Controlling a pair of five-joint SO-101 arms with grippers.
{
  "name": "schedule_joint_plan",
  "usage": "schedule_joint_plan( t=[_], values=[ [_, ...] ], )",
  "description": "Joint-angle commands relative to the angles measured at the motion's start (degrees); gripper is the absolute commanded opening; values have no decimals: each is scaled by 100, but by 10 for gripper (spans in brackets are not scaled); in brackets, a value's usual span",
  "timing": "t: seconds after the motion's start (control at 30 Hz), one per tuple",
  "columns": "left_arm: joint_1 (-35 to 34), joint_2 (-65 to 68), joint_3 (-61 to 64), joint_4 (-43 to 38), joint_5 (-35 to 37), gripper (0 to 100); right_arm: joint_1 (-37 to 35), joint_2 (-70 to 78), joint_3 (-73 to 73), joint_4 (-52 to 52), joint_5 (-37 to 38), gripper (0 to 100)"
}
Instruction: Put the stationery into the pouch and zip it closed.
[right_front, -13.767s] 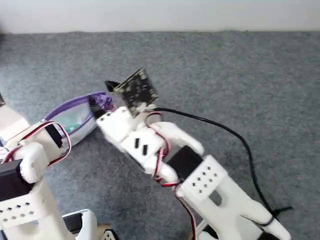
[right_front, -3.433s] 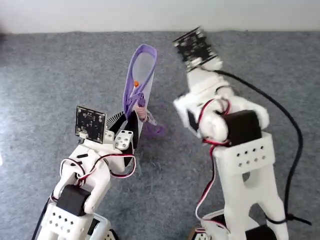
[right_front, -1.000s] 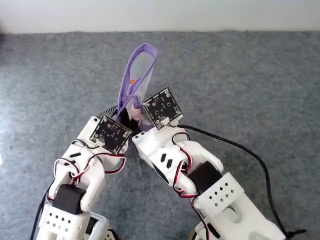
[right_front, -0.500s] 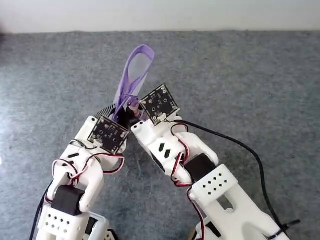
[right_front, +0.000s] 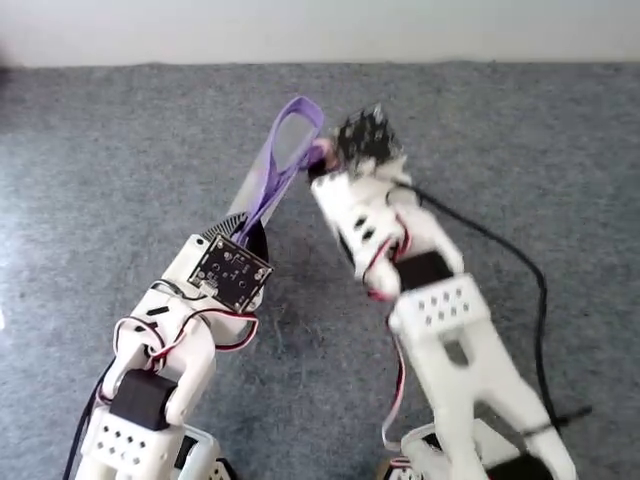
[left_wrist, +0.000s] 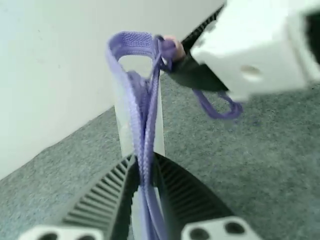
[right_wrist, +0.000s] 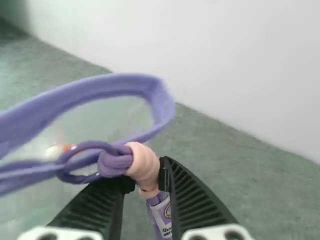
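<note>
Left end effector (left_wrist: 144, 167) clamps pouch (left_wrist: 135, 95); right end effector (right_wrist: 143, 181) apparently pinches zip pull (right_wrist: 141, 161).

The pouch (right_front: 287, 150) has clear, faintly frosted sides edged with a lavender woven band. That band runs as a purple strip between the black, ribbed fingers of the left end effector (left_wrist: 143, 170). The right end effector (right_wrist: 144, 174), also black and ribbed, grips the zip pull (right_wrist: 143, 167), a pale pink bead tied with a purple cord (right_wrist: 85, 157). Just beyond it, a small orange spot (right_wrist: 65, 148) shows through the clear side. The arms (right_front: 440, 310) are white, with red, white and black wires (right_front: 385, 255). The bench (right_front: 520, 150) is speckled grey.
</note>
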Motion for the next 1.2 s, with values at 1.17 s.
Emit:
schedule_joint_plan(
  t=[1.17],
  values=[
    [-9,-2637,1042,431,123,130,971,3011,-4730,2378,316,8]
  ],
)
